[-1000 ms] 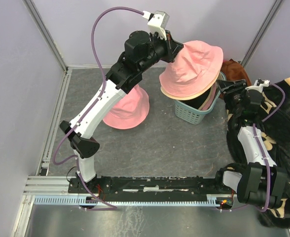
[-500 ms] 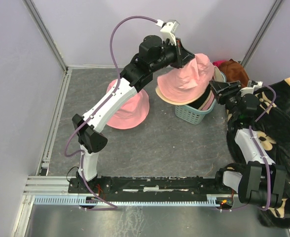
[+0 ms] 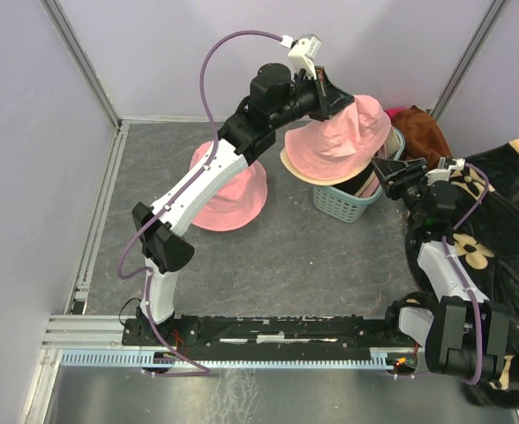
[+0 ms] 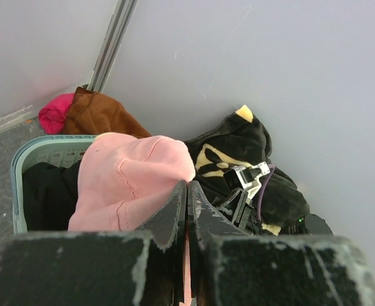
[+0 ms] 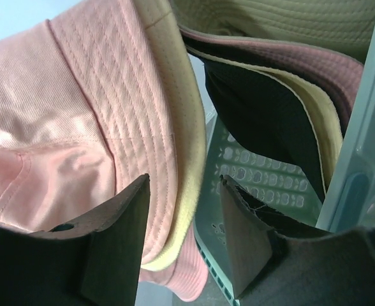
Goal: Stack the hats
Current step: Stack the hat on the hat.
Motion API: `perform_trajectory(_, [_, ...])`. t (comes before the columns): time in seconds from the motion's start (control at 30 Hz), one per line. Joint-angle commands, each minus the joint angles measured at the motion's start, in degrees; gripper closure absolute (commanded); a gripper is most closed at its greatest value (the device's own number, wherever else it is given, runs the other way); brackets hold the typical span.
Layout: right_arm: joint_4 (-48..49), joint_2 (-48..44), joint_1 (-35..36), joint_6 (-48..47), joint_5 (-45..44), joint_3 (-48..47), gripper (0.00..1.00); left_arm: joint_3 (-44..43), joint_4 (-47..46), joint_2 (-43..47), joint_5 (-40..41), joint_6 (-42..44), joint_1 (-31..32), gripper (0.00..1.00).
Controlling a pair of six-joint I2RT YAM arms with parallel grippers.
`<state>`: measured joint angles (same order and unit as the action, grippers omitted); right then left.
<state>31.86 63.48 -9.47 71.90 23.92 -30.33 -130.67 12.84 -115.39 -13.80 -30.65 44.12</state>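
My left gripper [image 3: 332, 95] is shut on the crown of a pink hat [image 3: 339, 141] and holds it up over the teal basket [image 3: 341, 205]. In the left wrist view the pink fabric [image 4: 124, 185] is pinched between the closed fingers of that gripper [image 4: 187, 186]. My right gripper [image 3: 385, 173] is open at the basket's right side. In the right wrist view the hanging hat's brim [image 5: 143, 127], pink with a beige lining, lies between the spread jaws of the right gripper [image 5: 184, 185]. More hats [image 5: 283, 76] sit folded in the basket. Another pink hat [image 3: 229, 196] lies on the table to the left.
A rust-brown cloth [image 3: 423, 128] and a magenta scrap [image 4: 55, 113] lie behind the basket in the back right corner. A black blanket with beige flowers [image 3: 502, 230] covers the right side, around the right arm. Purple walls [image 3: 65, 132] close in the left and back.
The left arm has swung the held pink hat, which now hangs tilted over the basket. The right gripper has moved left towards the hat's brim.
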Motion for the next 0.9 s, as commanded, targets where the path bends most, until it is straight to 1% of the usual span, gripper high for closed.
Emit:
perform_trajectory(0.0, [4.15, -1.31, 0.04, -0.97, -0.31, 0.90, 0.45, -2.86, -5.48, -0.31, -1.40, -2.36, 0.33, 0.97])
perform_trajectory(0.2, [6.56, -0.62, 0.02, 0.53, -0.44, 1.16, 0.49, -3.16, -5.51, -0.45, -1.33, -2.74, 0.52, 0.97])
perform_trajectory(0.47, [5.38, -2.64, -0.23, -0.17, -1.94, 2.69, 0.63, -3.93, -5.54, -0.54, -1.06, -3.17, 0.69, 0.97])
perform_trajectory(0.87, [8.03, -0.37, -0.22, 0.60, -1.31, 2.73, 0.65, -4.75, -5.81, -1.45, -1.66, -4.25, 1.09, 0.97])
